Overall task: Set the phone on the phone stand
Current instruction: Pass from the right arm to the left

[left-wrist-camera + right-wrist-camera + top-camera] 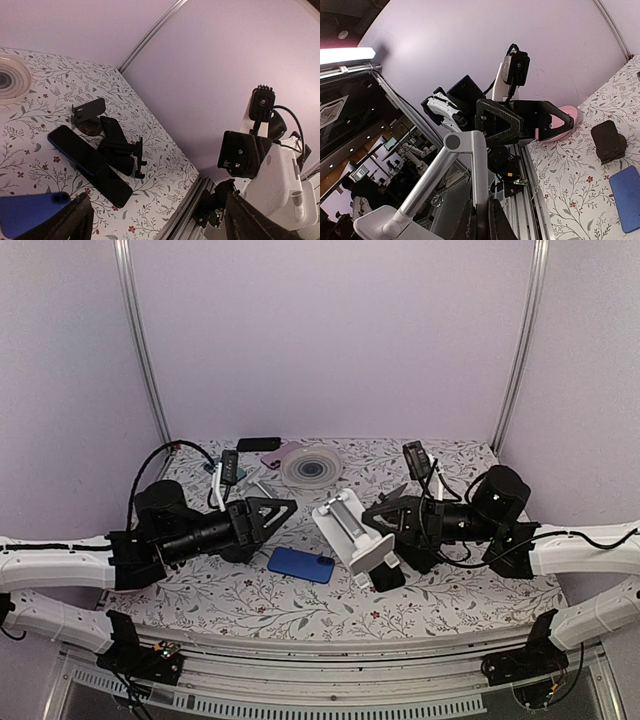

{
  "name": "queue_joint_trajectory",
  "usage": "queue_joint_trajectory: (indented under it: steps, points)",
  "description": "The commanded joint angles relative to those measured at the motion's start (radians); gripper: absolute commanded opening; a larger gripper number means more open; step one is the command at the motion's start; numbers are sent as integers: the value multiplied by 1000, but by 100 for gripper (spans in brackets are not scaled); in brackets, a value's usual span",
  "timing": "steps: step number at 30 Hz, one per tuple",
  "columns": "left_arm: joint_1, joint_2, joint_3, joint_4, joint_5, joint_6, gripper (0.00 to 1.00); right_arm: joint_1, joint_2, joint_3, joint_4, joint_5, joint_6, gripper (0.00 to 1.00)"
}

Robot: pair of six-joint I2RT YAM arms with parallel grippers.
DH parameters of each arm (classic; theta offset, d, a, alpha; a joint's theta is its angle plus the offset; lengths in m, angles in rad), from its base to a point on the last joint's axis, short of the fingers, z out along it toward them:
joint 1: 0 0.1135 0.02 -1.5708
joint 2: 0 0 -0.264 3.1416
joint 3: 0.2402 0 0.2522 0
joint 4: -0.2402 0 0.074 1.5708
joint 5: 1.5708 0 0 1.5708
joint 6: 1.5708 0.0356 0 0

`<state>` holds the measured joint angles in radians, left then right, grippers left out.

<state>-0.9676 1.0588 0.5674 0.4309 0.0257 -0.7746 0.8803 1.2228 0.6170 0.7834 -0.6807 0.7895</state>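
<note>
The blue phone [300, 564] lies flat on the flowered table, just below and to the right of my left gripper [272, 512]. That gripper is open and holds nothing. In the left wrist view the phone [29, 214] shows at the bottom left, beside the left finger [75, 220]. The white phone stand [352, 530] is tilted in the air above mid-table, to the right of the phone. My right gripper [380, 514] holds it from the right. In the right wrist view that gripper [481, 222] is shut on the stand's silver arm [470, 160]; the phone [626, 197] shows at the right edge.
A clear round dish [312, 465], a black phone [258, 444] and small dark parts [230, 468] lie at the back. Two dark phones [90, 160] and black holders [120, 145] lie on the table's right side. A pink dish [560, 125] is behind my left gripper.
</note>
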Motion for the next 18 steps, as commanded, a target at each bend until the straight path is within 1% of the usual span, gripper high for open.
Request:
queue_joint_trajectory:
  steps: [1,4,7,11,13,18]
  points:
    - [-31,22,-5,104,62,-24,87,9,12,38,89,-6,26,2]
    - [-55,45,2,137,70,-17,80,8,17,33,93,35,46,2]
    - [-78,66,4,185,79,-5,70,9,16,12,126,94,79,2]
    - [-110,83,9,233,83,12,60,8,4,-25,163,164,116,2]
    - [-128,88,15,257,87,23,57,8,1,-31,162,172,116,2]
    - [-164,128,56,276,87,37,55,11,18,-33,173,160,119,2]
